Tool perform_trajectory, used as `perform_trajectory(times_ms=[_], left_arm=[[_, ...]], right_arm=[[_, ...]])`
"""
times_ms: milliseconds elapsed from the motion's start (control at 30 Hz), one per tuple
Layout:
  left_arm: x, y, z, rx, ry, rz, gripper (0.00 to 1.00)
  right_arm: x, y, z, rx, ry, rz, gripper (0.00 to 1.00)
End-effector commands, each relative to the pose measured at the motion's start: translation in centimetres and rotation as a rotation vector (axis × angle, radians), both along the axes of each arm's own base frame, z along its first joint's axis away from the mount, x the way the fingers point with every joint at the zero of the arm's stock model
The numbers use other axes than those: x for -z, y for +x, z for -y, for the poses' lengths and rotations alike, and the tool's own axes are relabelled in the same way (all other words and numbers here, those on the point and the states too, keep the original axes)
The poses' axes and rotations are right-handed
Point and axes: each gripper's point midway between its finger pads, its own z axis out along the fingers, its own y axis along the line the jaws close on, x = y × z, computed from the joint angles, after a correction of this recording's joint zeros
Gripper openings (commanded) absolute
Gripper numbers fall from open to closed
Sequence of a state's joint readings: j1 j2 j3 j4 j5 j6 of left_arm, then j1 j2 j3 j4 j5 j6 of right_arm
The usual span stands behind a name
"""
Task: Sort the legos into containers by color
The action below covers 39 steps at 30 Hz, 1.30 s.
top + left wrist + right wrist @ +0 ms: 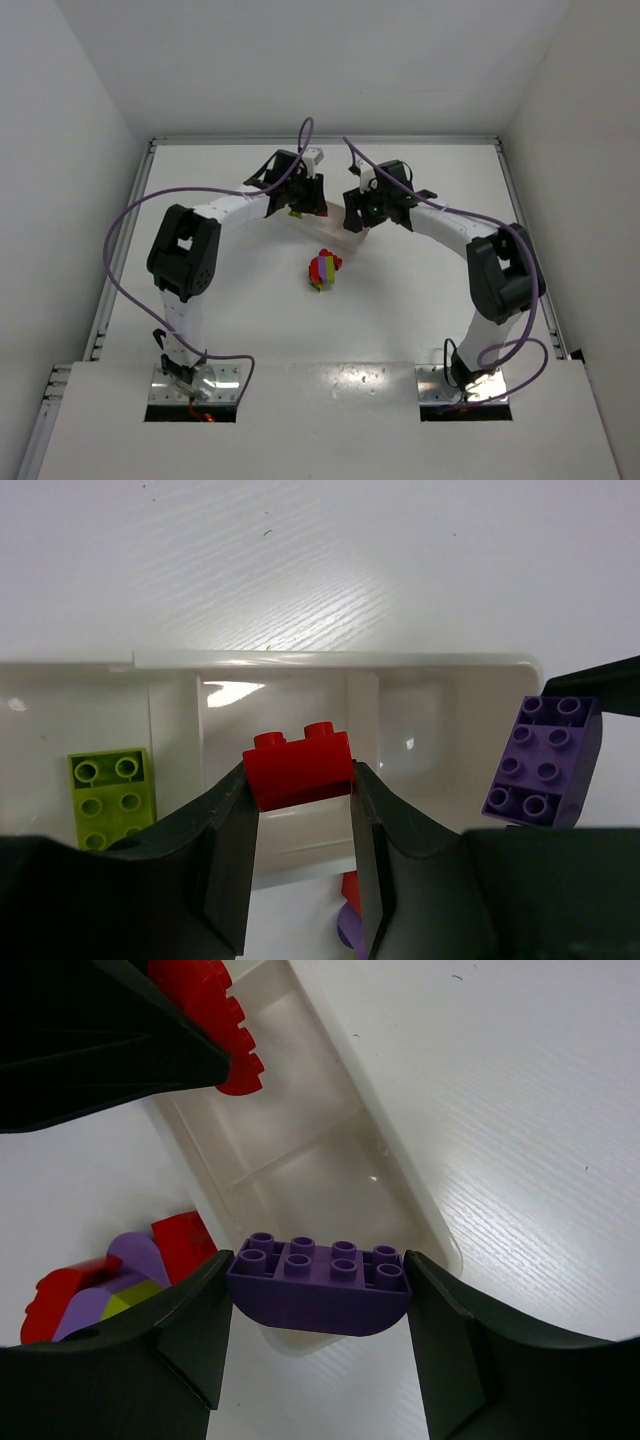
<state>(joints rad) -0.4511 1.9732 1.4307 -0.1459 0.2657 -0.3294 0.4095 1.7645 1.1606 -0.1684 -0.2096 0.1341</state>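
Note:
The long white tray (330, 660) lies across the far middle of the table, and both grippers hover over it. My left gripper (300, 780) is shut on a red brick (298, 765) above the middle compartment. A yellow-green brick (110, 798) lies in the left compartment. My right gripper (318, 1270) is shut on a purple brick (320, 1288) with a rounded underside, over the tray's (330, 1185) end compartment. A small pile of red, purple and yellow-green legos (323, 270) sits on the table in front of the tray.
White enclosure walls (70, 120) stand close on the left, right and back. Purple cables (120, 250) loop out from both arms. Metal rails (125, 240) run along the table's side edges.

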Motion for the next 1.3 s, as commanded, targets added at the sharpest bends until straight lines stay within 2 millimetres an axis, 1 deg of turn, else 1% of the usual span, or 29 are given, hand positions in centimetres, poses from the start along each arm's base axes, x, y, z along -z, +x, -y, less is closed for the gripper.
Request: perform_trajectory(times_ms=[0, 133, 167, 200, 233, 267, 367, 400, 433, 467, 500, 533, 567, 633, 667, 733, 767, 800, 867, 933, 1000, 1033, 1067, 1100, 1133, 1167, 1200, 1233, 1267], left_arm=[[-1.7, 1.0, 1.3, 0.031, -0.030, 0.046, 0.02], [-1.4, 1.0, 1.3, 0.031, -0.026, 0.036, 0.02], [-0.9, 1.0, 1.3, 0.031, -0.022, 0.028, 0.02], [-1.3, 1.2, 1.4, 0.031, -0.026, 0.036, 0.02], [-1.3, 1.2, 1.4, 0.031, -0.026, 0.036, 0.02], [-0.8, 1.2, 1.4, 0.031, -0.022, 0.028, 0.02], [-0.8, 1.2, 1.4, 0.031, -0.022, 0.027, 0.03], [-0.8, 1.1, 1.5, 0.038, -0.027, 0.025, 0.03], [-0.8, 1.1, 1.5, 0.038, -0.027, 0.025, 0.03], [-0.3, 0.8, 2.0, 0.047, -0.023, 0.017, 0.03], [-0.3, 0.8, 2.0, 0.047, -0.023, 0.017, 0.03], [-0.3, 0.8, 2.0, 0.047, -0.023, 0.017, 0.03], [-0.3, 0.8, 2.0, 0.047, -0.023, 0.017, 0.03], [0.1, 0.8, 2.0, 0.047, -0.019, 0.008, 0.07], [0.1, 0.8, 2.0, 0.047, -0.019, 0.008, 0.09], [0.3, 1.0, 2.1, 0.047, -0.019, 0.008, 0.13], [0.4, 0.9, 2.0, 0.047, -0.015, 0.000, 0.15], [0.9, 0.5, 2.5, 0.057, -0.011, -0.008, 0.17], [0.9, 0.5, 2.5, 0.057, -0.011, -0.008, 0.21], [1.5, 0.0, 2.9, 0.075, 0.002, -0.020, 0.22], [1.3, -0.6, 3.8, 0.103, 0.009, -0.014, 0.25], [1.3, -0.6, 3.8, 0.103, 0.009, -0.014, 0.25], [1.8, -1.0, 4.3, 0.120, 0.008, -0.025, 0.27], [1.6, -1.2, 4.7, 0.137, 0.014, -0.017, 0.32], [1.6, -1.3, 4.7, 0.137, 0.014, -0.017, 0.35], [1.6, -1.5, 5.1, 0.147, 0.014, -0.017, 0.39], [1.6, -1.6, 5.1, 0.147, 0.014, -0.017, 0.46], [1.2, -1.6, 5.6, 0.161, 0.015, -0.004, 0.52], [1.2, -1.6, 5.6, 0.161, 0.015, -0.004, 0.55]], right_arm=[[-0.4, 1.3, -0.8, -0.039, -0.002, 0.058, 0.00], [0.6, 1.1, -0.6, -0.054, -0.025, 0.043, 0.00], [1.0, 1.1, -0.6, -0.061, -0.034, 0.040, 0.00], [1.0, 1.1, -0.6, -0.067, -0.039, 0.045, 0.00], [1.7, 1.1, -0.3, -0.068, -0.060, 0.033, 0.00], [1.8, 1.1, -0.3, -0.068, -0.060, 0.033, 0.00], [2.8, 1.2, 0.2, -0.065, -0.096, 0.027, 0.00], [2.6, 1.6, 0.8, -0.055, -0.110, 0.034, 0.00], [3.0, 1.6, 0.8, -0.056, -0.114, 0.026, 0.00], [3.1, 1.8, 1.1, -0.051, -0.130, 0.034, 0.00], [3.1, 2.1, 1.7, -0.030, -0.140, 0.036, 0.00], [2.9, 2.4, 1.7, -0.036, -0.140, 0.052, 0.00], [2.9, 2.6, 2.1, -0.025, -0.141, 0.051, 0.00], [3.3, 2.6, 2.3, -0.019, -0.150, 0.045, 0.00], [3.4, 2.8, 2.7, -0.010, -0.151, 0.044, 0.00], [3.4, 2.8, 2.7, -0.010, -0.151, 0.044, 0.00], [3.4, 2.9, 3.1, -0.001, -0.151, 0.043, 0.02], [3.4, 2.9, 3.1, -0.001, -0.151, 0.043, 0.05], [3.0, 3.3, 3.2, 0.000, -0.139, 0.049, 0.11], [3.1, 3.0, 3.1, -0.008, -0.135, 0.038, 0.14], [3.1, 2.9, 2.8, -0.017, -0.125, 0.035, 0.23], [3.1, 2.8, 2.7, -0.024, -0.118, 0.033, 0.27], [2.6, 2.9, 2.7, -0.024, -0.114, 0.043, 0.31], [2.6, 2.9, 2.7, -0.024, -0.114, 0.043, 0.41], [2.1, 2.9, 2.5, -0.030, -0.104, 0.051, 0.45], [2.1, 2.9, 2.5, -0.030, -0.104, 0.051, 0.50], [1.5, 2.9, 2.5, -0.029, -0.100, 0.062, 0.55], [1.0, 3.0, 2.5, -0.028, -0.097, 0.073, 0.58], [1.2, 2.9, 2.5, -0.028, -0.096, 0.074, 0.61]])
